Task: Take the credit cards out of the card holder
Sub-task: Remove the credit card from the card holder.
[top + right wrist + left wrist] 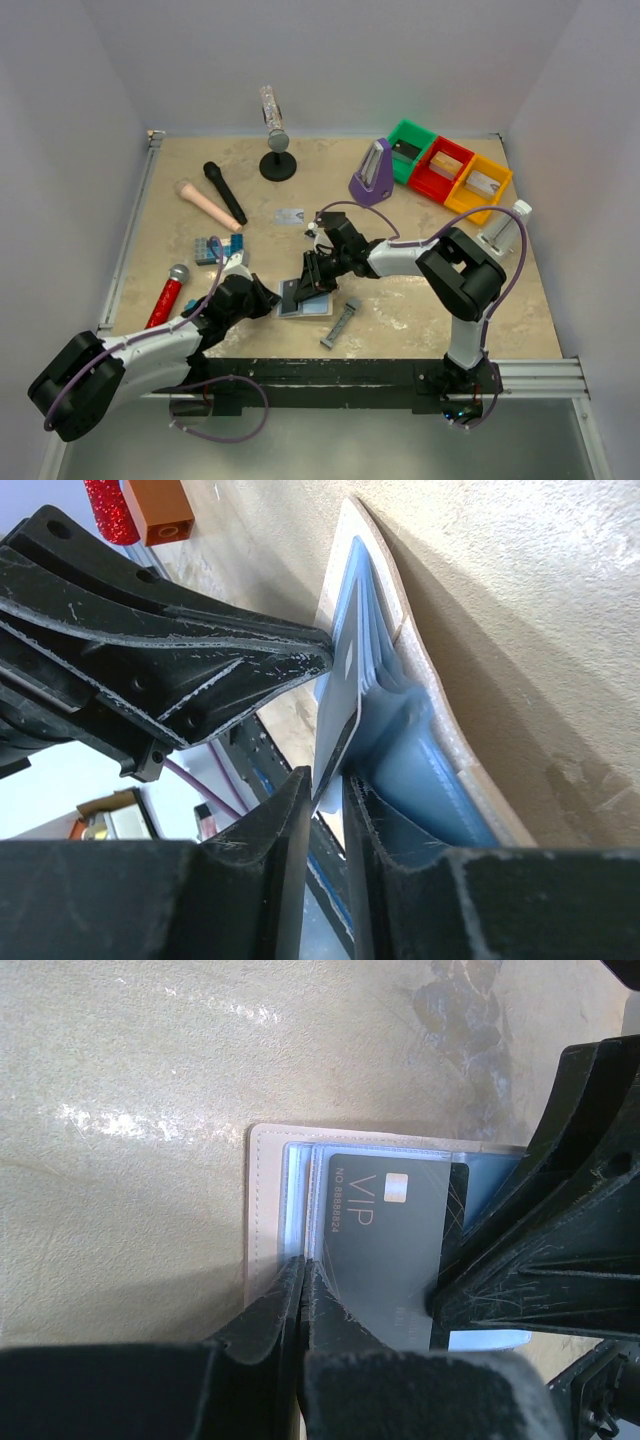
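1. Card holder [318, 306]: lying open on the desk [420, 300], lower centre of the top view, between both tools.
2. Black VIP card [385, 1250]: tilting up out of its pocket, with the right tool [327, 810] closing on its free edge.
3. Left tool [303, 1290]: pressed together, pinning the holder's left border.
4. Right arm: reaching leftward, low over the holder.
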Tool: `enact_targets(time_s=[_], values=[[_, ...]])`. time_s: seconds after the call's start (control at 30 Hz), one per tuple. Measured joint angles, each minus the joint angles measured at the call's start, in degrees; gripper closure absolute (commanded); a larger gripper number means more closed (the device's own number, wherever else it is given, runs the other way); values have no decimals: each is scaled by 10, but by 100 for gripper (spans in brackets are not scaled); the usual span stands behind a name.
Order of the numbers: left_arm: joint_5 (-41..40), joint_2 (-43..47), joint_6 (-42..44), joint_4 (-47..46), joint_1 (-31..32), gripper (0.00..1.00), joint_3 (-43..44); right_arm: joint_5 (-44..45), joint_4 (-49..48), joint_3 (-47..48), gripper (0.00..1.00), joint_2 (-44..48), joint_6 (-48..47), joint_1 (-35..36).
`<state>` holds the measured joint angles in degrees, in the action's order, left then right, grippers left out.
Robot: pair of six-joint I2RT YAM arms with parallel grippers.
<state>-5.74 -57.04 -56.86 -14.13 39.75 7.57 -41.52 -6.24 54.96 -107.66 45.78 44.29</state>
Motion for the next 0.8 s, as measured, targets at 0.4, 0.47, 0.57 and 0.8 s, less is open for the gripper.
enact_targets(time_s=[0.4, 0.47, 0.57, 0.8], values=[[0, 15, -2, 2, 0, 100, -9, 3, 14, 1, 90, 0, -6, 1], [0, 19, -2, 6, 0, 100, -10, 6, 21, 1, 93, 0, -9, 1], [-1, 28, -4, 10, 1, 100, -14, 15, 31, 1, 98, 0, -12, 1], [-7, 46, -12, 26, 1, 100, -19, 20, 42, 1, 100, 0, -14, -1]])
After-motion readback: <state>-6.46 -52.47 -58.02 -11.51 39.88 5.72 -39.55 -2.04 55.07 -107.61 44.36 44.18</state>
